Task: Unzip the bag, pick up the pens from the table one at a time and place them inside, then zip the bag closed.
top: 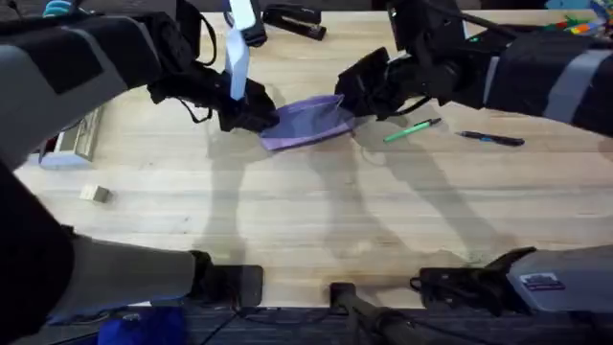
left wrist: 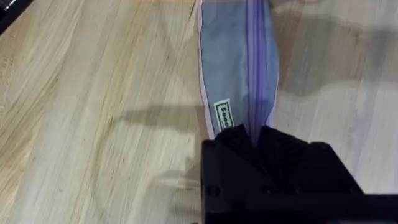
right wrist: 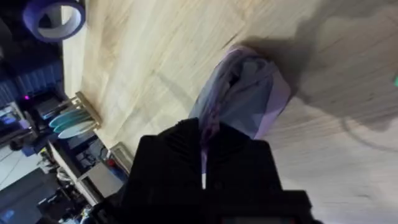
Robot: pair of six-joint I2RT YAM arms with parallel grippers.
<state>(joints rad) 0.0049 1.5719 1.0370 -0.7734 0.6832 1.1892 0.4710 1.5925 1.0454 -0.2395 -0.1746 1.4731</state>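
Beside bag (top: 308,122): green pen (top: 413,129)

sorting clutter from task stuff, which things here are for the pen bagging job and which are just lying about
For the job:
- lavender and grey-blue fabric pouch, gripped at both ends
- bright green thin pen
- dark blue-black thin pen

Lying about:
- black stapler
- small pale block
- purple tape roll
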